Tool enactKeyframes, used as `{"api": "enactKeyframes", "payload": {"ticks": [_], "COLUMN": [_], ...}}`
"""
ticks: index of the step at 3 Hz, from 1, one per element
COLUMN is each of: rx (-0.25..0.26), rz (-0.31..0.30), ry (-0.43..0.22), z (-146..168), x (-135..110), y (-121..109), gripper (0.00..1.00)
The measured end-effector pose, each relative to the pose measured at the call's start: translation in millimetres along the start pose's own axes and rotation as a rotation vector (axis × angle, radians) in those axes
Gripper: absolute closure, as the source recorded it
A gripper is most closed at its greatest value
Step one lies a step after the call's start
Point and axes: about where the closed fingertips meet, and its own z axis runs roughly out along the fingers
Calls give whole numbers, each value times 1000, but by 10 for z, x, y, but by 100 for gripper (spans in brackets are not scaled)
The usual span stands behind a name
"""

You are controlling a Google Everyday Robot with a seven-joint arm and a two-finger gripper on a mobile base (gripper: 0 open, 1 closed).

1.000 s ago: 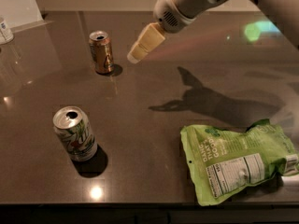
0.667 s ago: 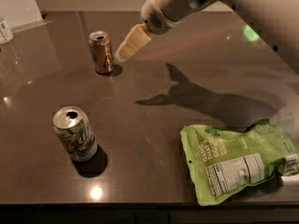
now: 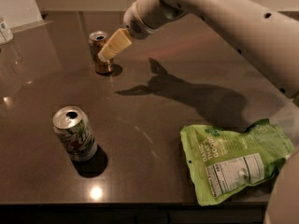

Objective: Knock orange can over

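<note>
The orange can [image 3: 99, 53] is a small coppery drink can with a silver top, standing upright at the back left of the dark table [image 3: 154, 125]. My gripper [image 3: 108, 50] reaches in from the upper right on a long white arm. Its pale yellow fingertips overlap the can's right side at about mid height. The can's right edge is partly hidden behind them.
A white-and-green can [image 3: 75, 133] with red lettering stands upright at the front left. A green snack bag [image 3: 233, 158] lies flat at the front right. A small white container [image 3: 4, 30] sits at the far left edge. The table's front edge runs along the bottom.
My gripper and arm have moved left and down toward the orange can and now reach its right side. The can still stands upright in the same spot.
</note>
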Motion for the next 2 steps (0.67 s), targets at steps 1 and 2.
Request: {"api": "enactKeyframes", "payload": {"ticks": [1,2], "rx": [-9,-19], "rz": [23,40], "ry": [-21,-37], "z": [250,480], "x": [-82,-159], "y": [9,39], "gripper": [0,0]}}
